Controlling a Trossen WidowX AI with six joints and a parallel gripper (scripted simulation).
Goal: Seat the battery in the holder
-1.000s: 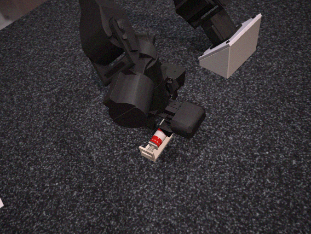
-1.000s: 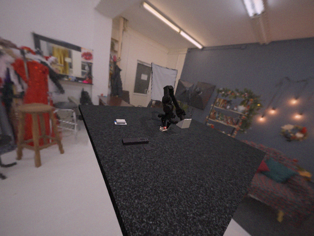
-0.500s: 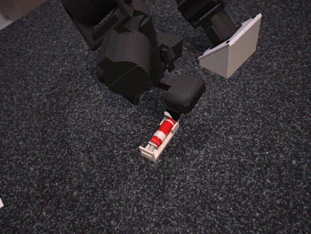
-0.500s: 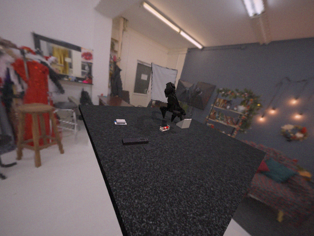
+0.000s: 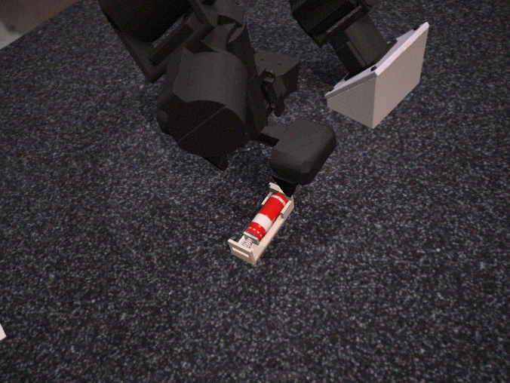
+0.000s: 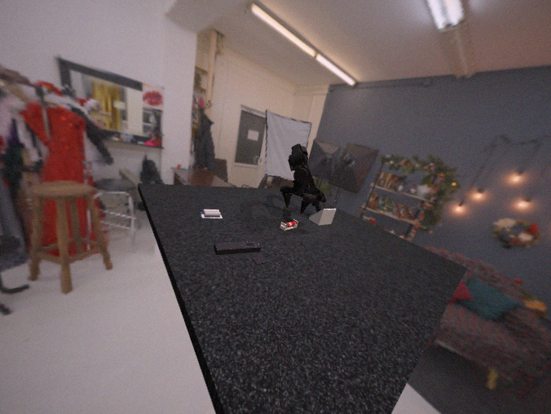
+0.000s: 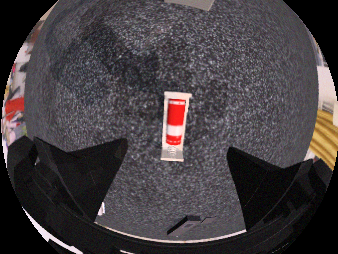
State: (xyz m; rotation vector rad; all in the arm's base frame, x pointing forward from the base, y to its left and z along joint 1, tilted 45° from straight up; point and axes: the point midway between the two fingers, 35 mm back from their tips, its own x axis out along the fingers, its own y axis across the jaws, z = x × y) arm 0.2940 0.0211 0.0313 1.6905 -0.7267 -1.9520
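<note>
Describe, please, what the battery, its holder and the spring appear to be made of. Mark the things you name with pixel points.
The battery [image 5: 269,209] [image 6: 291,224] [image 7: 175,118]: probably metal in a smooth printed sleeve, given its red and white bands. The holder [image 5: 268,243] [image 6: 282,227] [image 7: 172,156]: likely matte plastic, pale cream with plain moulded-looking walls. The spring [image 5: 247,243]: probably metal wire, judging by its thin greyish coils.

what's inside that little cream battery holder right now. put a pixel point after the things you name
A red-and-white battery [image 5: 268,214] [image 6: 291,224] [image 7: 175,117] lies lengthwise inside the holder [image 5: 268,243] [image 6: 282,226] [image 7: 172,158], with a coil spring [image 5: 247,243] [image 7: 172,149] at one end. The floor beneath the battery is covered.

It looks like a costume or photo studio: garments and a red dress [image 6: 59,147] left, a white backdrop [image 6: 287,144] at the far end.
</note>
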